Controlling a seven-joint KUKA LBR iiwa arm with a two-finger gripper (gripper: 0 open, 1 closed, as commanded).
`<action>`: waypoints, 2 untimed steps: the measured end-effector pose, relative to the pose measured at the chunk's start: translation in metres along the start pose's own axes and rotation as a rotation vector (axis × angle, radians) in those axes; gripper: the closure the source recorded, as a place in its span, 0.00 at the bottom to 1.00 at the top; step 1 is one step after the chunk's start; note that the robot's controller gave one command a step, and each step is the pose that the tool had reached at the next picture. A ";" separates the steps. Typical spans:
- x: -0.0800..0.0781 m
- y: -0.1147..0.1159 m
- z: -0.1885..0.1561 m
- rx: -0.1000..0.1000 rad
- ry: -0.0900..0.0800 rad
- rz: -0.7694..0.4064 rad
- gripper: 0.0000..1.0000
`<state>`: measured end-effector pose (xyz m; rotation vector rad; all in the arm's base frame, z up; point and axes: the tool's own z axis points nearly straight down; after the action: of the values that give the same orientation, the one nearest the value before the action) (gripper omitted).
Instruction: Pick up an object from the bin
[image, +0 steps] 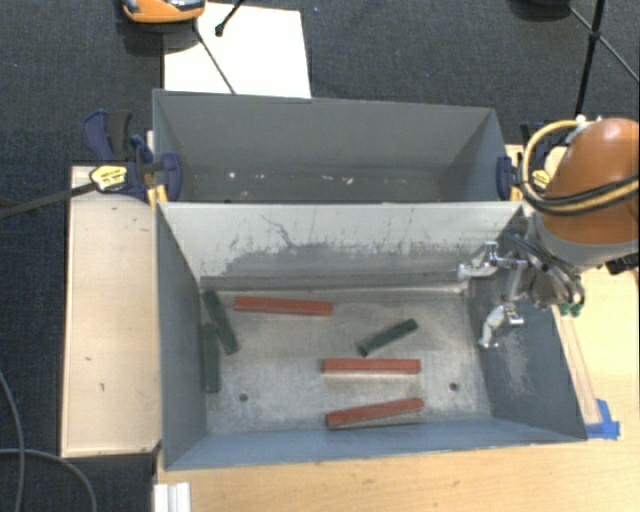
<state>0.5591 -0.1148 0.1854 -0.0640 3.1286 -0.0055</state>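
Gripper (490, 298) hangs at the right end of the bin (350, 235), over the foot of the right sloping wall. You see its two silver fingers (497, 326) spread apart, one toward the back wall and one toward the front. It is released and grasps nothing. You cannot tell whether a fingertip touches the wall. The orange cover (598, 180) and cables (545, 150) sit above the right rim.

Nearest thing: the green stick (388, 337), aslant on the floor right of centre, left of the gripper and apart from it. Just in front of it lies the mid red bar (371, 367), flat, running left to right. The front red bar (375, 412) lies near the foot of the front wall, slightly tilted. The back red bar (283, 307) lies left of centre, near the foot of the back wall. The left sticks (220, 322), two dark green ones, lie by the left wall with their ends close together.

Open room: you have bare floor between the gripper and the green stick, and another bare patch left of centre between the back and front red bars.
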 end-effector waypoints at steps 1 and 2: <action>0.017 0.029 0.070 -0.003 0.007 -0.022 0.00; -0.001 0.044 0.095 -0.005 0.015 -0.023 0.00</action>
<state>0.5598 -0.0709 0.0905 -0.1005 3.1425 0.0017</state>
